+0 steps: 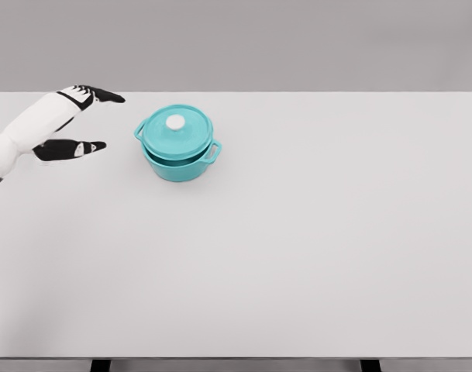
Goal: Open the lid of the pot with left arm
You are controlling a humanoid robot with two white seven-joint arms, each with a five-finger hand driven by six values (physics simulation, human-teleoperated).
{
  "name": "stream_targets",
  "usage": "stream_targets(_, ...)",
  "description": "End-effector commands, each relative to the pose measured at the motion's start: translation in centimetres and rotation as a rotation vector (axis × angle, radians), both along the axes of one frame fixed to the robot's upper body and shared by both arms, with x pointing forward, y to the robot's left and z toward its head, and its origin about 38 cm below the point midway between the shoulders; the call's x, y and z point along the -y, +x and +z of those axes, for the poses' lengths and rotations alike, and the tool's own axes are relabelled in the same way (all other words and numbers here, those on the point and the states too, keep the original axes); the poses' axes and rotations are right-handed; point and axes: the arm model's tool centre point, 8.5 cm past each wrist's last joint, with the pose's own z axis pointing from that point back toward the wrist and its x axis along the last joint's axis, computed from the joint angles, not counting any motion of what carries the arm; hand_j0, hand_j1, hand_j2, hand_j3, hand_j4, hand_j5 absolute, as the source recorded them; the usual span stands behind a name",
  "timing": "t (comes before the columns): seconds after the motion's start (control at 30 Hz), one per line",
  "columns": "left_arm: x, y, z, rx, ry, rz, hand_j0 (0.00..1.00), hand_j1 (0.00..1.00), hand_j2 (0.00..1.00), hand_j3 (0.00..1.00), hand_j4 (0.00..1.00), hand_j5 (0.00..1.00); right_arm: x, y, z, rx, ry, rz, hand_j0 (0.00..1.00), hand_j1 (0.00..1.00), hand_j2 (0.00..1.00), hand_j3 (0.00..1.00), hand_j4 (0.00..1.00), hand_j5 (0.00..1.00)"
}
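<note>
Pot (177,159): one unit, teal, standing upright on the white table (298,256), in the left half of the surface and toward the far edge. Two side handles are visible, one at the left (139,130) and one at the right (215,151).

Lid (176,133): one unit, teal, seated on the pot. It appears offset toward the left and far side, so that a crescent of the pot's rim shows at the front right. One white round knob (176,122) sits at the lid's centre.

Left hand (74,120): one hand in view, entering from the left edge on a white arm (26,128). It is positioned left of the pot, near it but clear of it. The dark fingers (100,95) extend toward the pot above, with the thumb (79,147) below, leaving a wide gap between them. The hand is released and grasps nothing.

Table: one, with two dark legs (101,365) showing at the near edge.
</note>
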Motion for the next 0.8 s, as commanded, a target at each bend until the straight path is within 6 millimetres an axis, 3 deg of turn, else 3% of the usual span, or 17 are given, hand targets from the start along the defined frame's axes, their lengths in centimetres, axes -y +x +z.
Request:
stream_targets(0.0,1.7,0.2,-2.2,-0.163,-0.013,-0.06,0.73,0.73,0.73,0.73,0.73,0.73,0.0,0.0,0.0,0.0,0.0,0.0,1.0,1.0,1.0,1.0,1.0,1.0)
stream_targets(0.07,2.1,2.0,-2.1,-0.178,0.039,-0.051,0.85,0.85,0.85,0.85,0.85,0.85,0.0,0.0,0.0,0.0,0.0,0.0,1.0,1.0,1.0,1.0,1.0,1.0)
stream_targets(0.13,2.4,4.6,-2.0,-0.19,0.02,-0.018,0.85,0.85,0.85,0.85,0.85,0.85,0.0,0.0,0.0,0.0,0.0,0.0,1.0,1.0,1.0,1.0,1.0,1.0)
stream_targets(0.27,4.1,7.3,-3.0,-0.212,0.07,0.02,0.82,0.82,0.82,0.82,0.82,0.82,0.0,0.0,0.0,0.0,0.0,0.0,1.0,1.0,1.0,1.0,1.0,1.0)
stream_targets(0.3,4.8,7.4,-3.4,-0.219,0.061,0.013,0.82,0.82,0.82,0.82,0.82,0.82,0.0,0.0,0.0,0.0,0.0,0.0,1.0,1.0,1.0,1.0,1.0,1.0)
stream_targets(0.4,6.4,7.7,-3.2,-0.21,0.033,-0.012,0.65,0.65,0.65,0.65,0.65,0.65,0.0,0.0,0.0,0.0,0.0,0.0,1.0,1.0,1.0,1.0,1.0,1.0)
stream_targets(0.6,7.4,8.2,-2.2,-0.187,0.028,-0.022,0.65,0.65,0.65,0.65,0.65,0.65,0.0,0.0,0.0,0.0,0.0,0.0,1.0,1.0,1.0,1.0,1.0,1.0)
stream_targets(0.77,10.1,8.4,-2.0,-0.172,-0.044,-0.071,0.69,0.69,0.69,0.69,0.69,0.69,0.0,0.0,0.0,0.0,0.0,0.0,1.0,1.0,1.0,1.0,1.0,1.0)
